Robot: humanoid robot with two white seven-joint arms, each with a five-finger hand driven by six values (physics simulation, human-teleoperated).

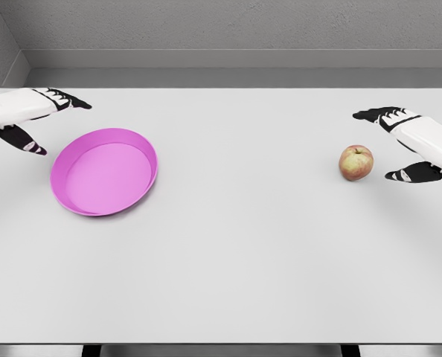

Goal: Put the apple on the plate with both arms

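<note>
While loose on the desk (243, 260) at right, well apart from the plate (104, 172), apple (356, 162) liable to roll if nudged by right hand (407, 145), fingers (371, 114) spread wide, holding nothing; left hand (27, 119) likewise spread beside plate.

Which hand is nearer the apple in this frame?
Right. The right hand is open just beside the apple, fingers to the right of it, not touching. The left hand is far across the table, by the pink plate.
</note>
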